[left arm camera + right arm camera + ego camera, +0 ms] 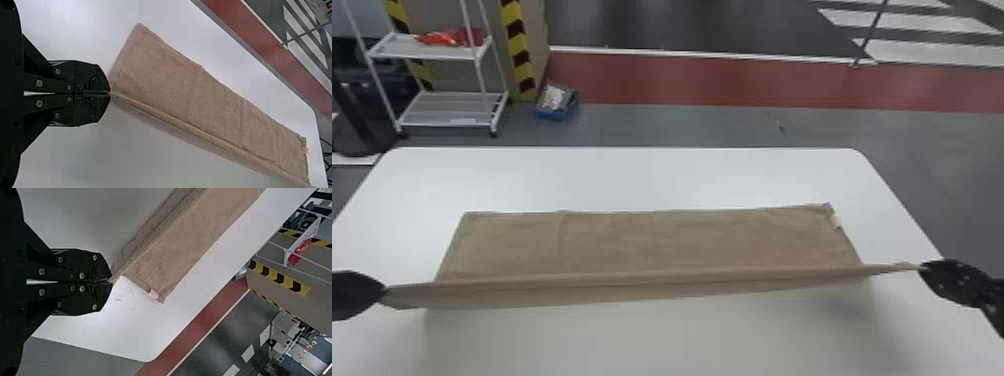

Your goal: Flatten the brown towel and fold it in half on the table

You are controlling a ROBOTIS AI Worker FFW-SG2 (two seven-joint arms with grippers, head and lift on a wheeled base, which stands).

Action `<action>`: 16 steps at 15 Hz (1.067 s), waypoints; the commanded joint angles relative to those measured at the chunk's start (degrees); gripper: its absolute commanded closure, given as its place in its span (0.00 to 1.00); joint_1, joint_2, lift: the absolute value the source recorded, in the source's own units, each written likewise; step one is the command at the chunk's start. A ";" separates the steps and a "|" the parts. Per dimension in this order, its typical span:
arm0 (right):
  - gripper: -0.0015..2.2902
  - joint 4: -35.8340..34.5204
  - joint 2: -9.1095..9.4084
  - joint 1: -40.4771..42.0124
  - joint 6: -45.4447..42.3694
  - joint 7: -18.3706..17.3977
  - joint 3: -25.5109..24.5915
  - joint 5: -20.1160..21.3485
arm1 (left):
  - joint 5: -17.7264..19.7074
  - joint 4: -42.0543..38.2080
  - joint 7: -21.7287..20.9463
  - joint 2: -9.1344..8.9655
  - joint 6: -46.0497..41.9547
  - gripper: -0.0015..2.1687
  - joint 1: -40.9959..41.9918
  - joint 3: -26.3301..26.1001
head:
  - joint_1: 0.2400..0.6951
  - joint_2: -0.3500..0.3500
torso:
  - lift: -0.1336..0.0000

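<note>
Your left gripper [110, 93] and right gripper [111, 282] each pinch a near corner of the brown towel [652, 245], raised above the white tabletop [642, 177]; its far part lies on that tabletop. Expect light, limp cloth; keep those corner holds.

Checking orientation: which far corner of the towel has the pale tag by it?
The far right corner of the towel: the pale tag sits on the side edge near it; the far left corner has none.
</note>
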 commanded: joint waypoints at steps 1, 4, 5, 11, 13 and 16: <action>0.73 2.40 -1.04 -4.55 2.91 2.02 3.55 2.97 | -3.28 3.48 -1.36 1.32 0.74 0.55 -5.38 -5.88 | 1.00 0.34 | 0.04; 0.73 6.09 -1.22 -10.09 5.02 5.45 7.68 6.93 | -6.10 10.51 -2.15 2.11 0.92 0.55 -11.97 -11.59 | 1.00 0.34 | 0.04; 0.73 7.15 -1.22 -11.23 5.19 5.98 8.56 8.07 | -6.36 12.01 -2.06 2.37 0.74 0.55 -13.64 -13.00 | 1.00 0.35 | 0.04; 0.73 11.98 -1.22 -16.59 6.95 8.00 11.02 11.15 | -6.54 20.62 -0.57 3.95 0.39 0.55 -21.20 -15.99 | 1.00 0.39 | 0.04; 0.73 10.49 -1.30 -15.63 7.83 11.16 10.84 10.44 | -6.27 21.76 -0.48 4.92 -0.49 0.55 -21.64 -15.99 | 1.00 0.40 | 0.04; 0.73 5.13 -2.71 -12.02 10.11 16.18 6.19 8.34 | -5.83 22.12 -0.48 6.15 -1.37 0.55 -21.55 -15.28 | 1.00 0.44 | 0.04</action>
